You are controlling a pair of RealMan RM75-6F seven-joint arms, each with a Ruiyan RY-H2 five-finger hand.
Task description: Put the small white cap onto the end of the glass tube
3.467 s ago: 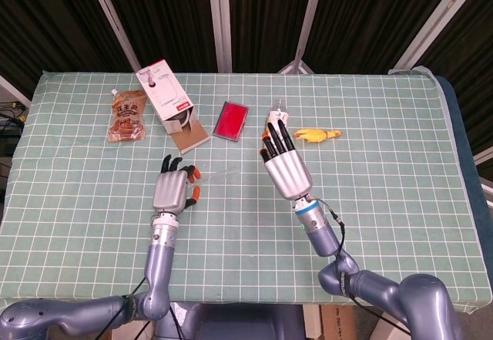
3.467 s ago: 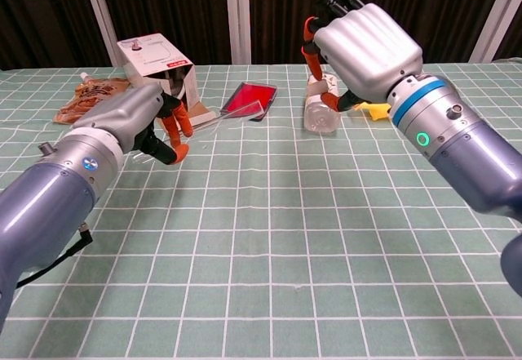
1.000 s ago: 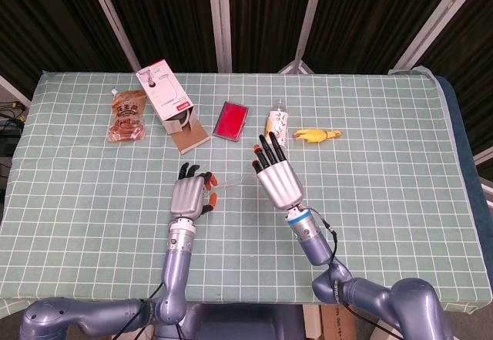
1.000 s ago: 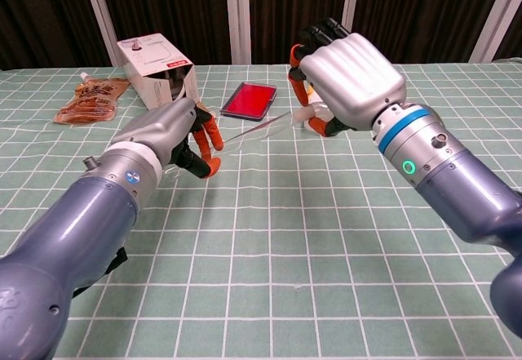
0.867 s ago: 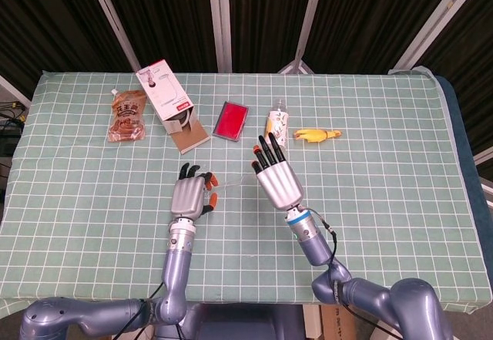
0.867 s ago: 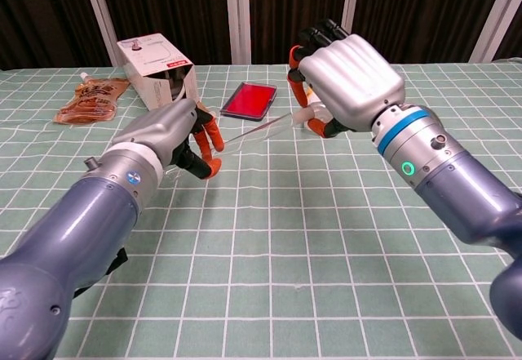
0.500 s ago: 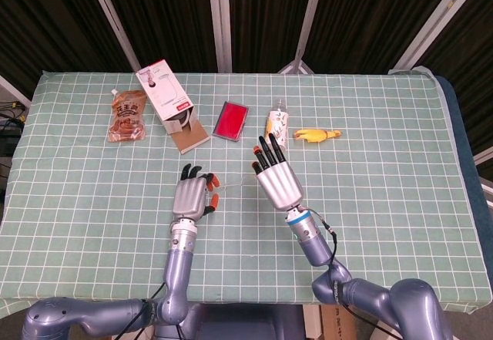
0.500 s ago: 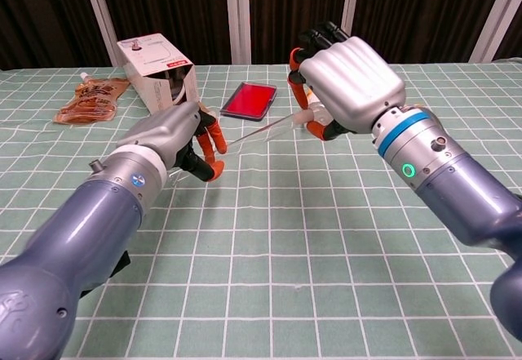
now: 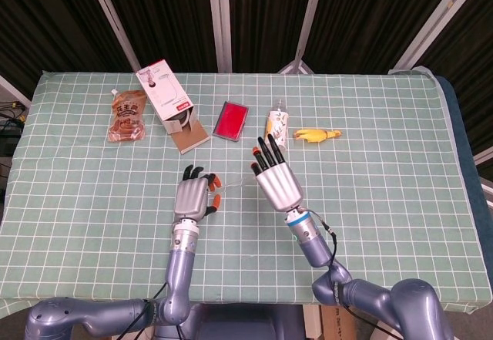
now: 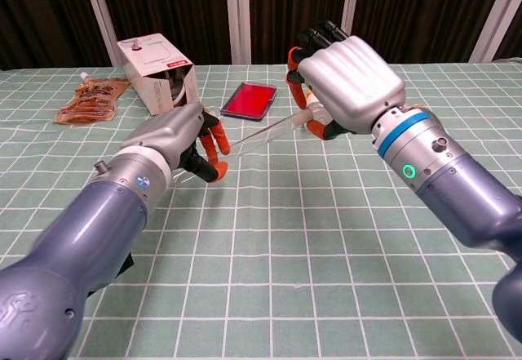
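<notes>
Between my two robot hands, above the counter (image 10: 342, 237), the glass tube (image 10: 265, 134) slants from the right robot hand (image 10: 347, 78), which pinches the cap at its far end, down-left toward the left robot hand (image 10: 183, 144). That hand's fingers are curled; they hold the tube.

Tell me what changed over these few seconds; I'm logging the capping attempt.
The right hand, holding the cap, drew back from the bottle toward the robot. The left hand moved rightward, carrying the glass tube's free end toward the cap. Box, pouch and red case stayed put.
</notes>
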